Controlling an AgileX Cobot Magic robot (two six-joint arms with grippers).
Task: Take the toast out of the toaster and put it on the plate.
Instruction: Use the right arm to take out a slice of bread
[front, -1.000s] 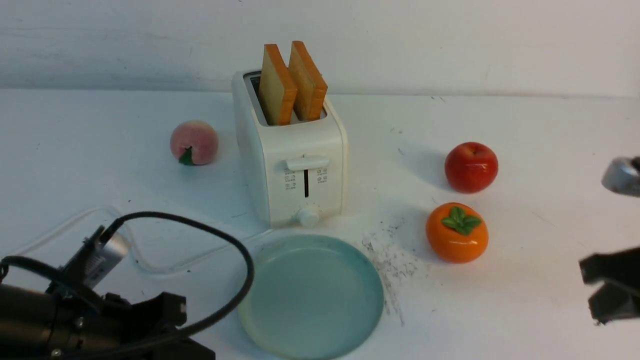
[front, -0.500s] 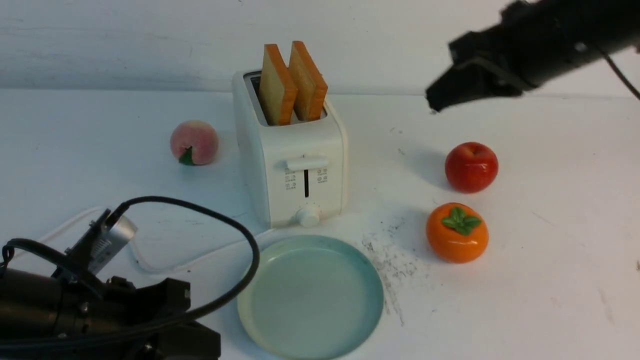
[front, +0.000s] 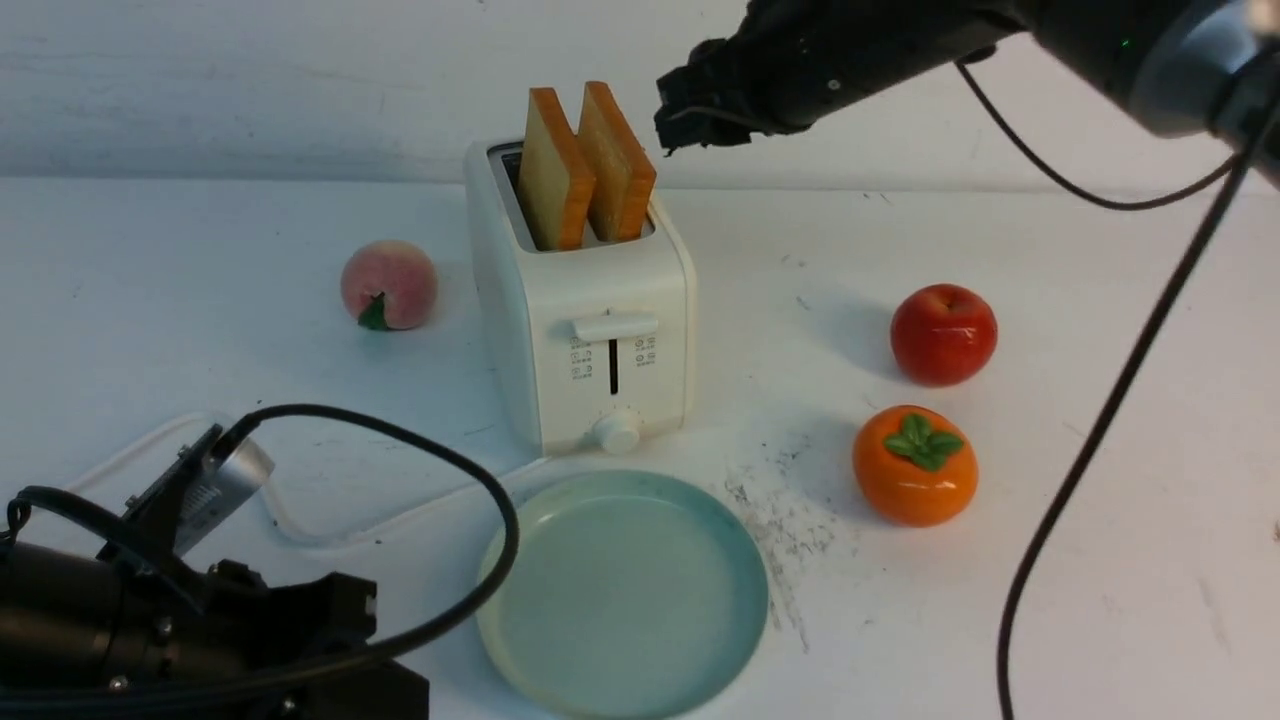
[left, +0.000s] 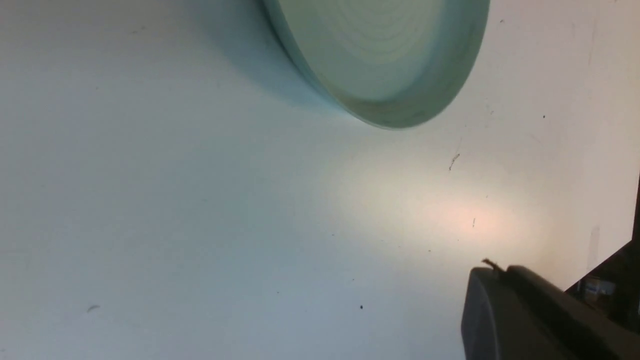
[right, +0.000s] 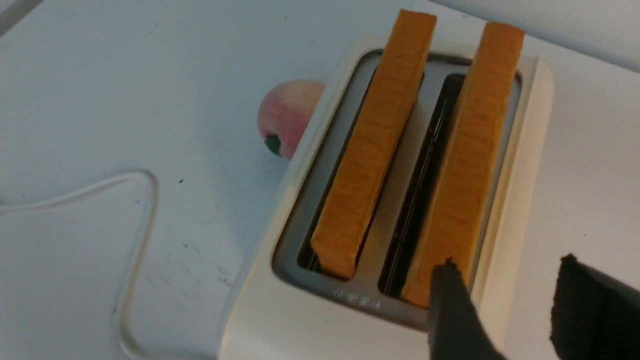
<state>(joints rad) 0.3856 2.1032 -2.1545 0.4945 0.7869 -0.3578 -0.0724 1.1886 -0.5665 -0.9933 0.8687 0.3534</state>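
Right gripper (right: 505, 295) nearing toast, jaws apart
At upper centre, you are facing browned, flat-sided toast (front: 622, 165); your left gripper (left: 492, 272) is resting closed, lower left.

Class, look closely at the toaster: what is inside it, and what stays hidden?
Two slices of toast stand in the slots of the toaster, one in each, their upper parts sticking out. Their lower ends are hidden inside the body.

Matte-black arms (front: 900, 60), silvery cylindrical fittings (front: 228, 482), looping black cables (front: 1120, 385).
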